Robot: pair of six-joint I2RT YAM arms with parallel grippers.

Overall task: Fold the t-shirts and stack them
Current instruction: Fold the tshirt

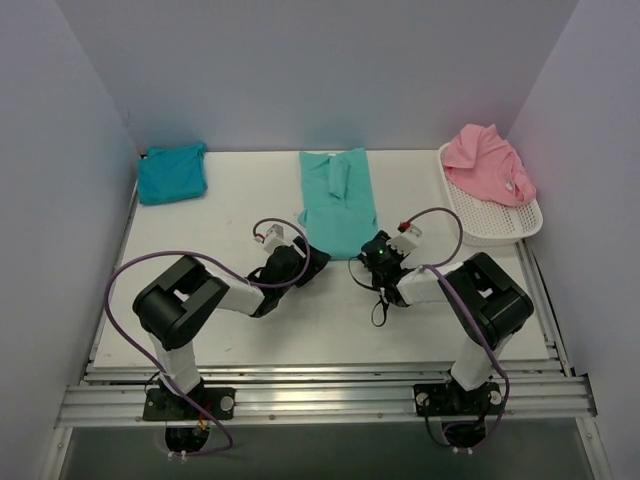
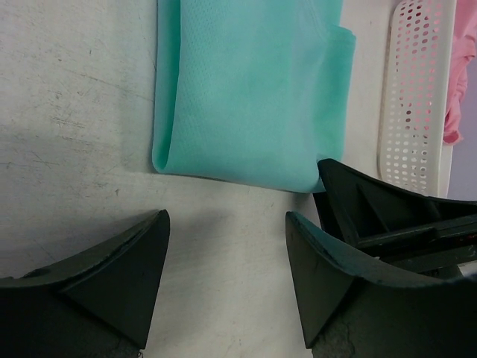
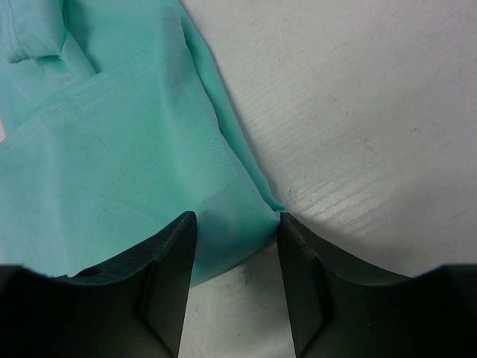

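A sea-green t-shirt [image 1: 338, 200] lies folded into a long strip at the middle of the table. My left gripper [image 2: 227, 220] stands open over bare table just short of the shirt's near left corner [image 2: 168, 160], with nothing between its fingers. My right gripper [image 3: 235, 220] is low at the near right corner, its jaws apart on either side of the sea-green cloth [image 3: 134, 149]; the right-hand finger [image 3: 298, 246] touches the cloth's edge. A turquoise-blue t-shirt [image 1: 172, 172] lies folded at the far left. A pink t-shirt [image 1: 488, 165] is heaped in the basket.
The white mesh basket [image 1: 500, 228] stands at the far right against the wall; its rim [image 2: 406, 97] shows in the left wrist view beside the right gripper's body [image 2: 387, 216]. Walls close in the table on three sides. Purple cables loop over both arms.
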